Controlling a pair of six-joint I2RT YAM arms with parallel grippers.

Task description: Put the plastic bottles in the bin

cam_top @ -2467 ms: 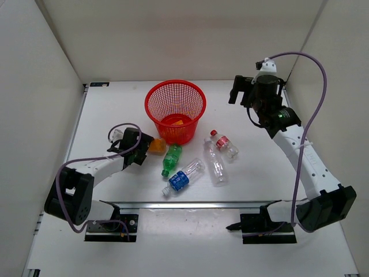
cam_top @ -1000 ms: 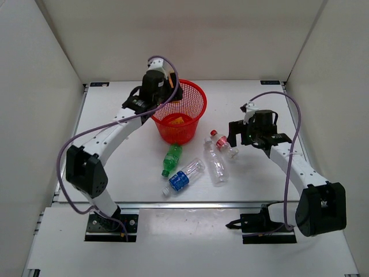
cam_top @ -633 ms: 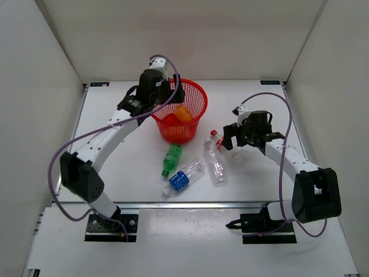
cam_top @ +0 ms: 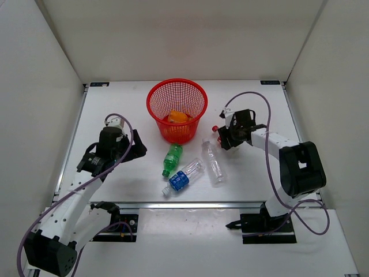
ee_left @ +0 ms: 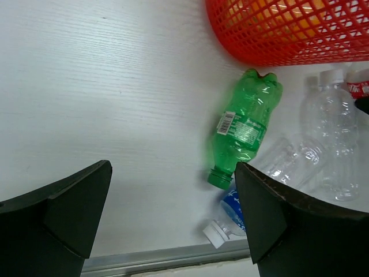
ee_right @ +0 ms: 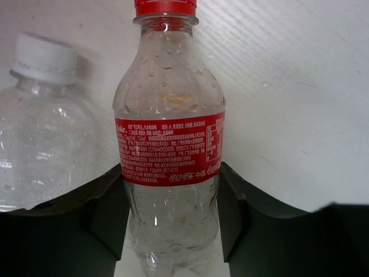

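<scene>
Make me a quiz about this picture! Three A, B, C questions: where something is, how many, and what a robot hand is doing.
1. Where is the green bottle, compared with the bin? A) inside B) lying on the table nearby C) underneath
2. How many bottles are outside the bin? A) two B) six C) four
3. The right gripper is: A) shut on the red-capped bottle B) open C) holding the green bottle

Answers: B, it lies flat on the table. C, the green bottle, blue-labelled bottle, plain clear bottle and red-capped bottle. A, its fingers squeeze both sides.
</scene>
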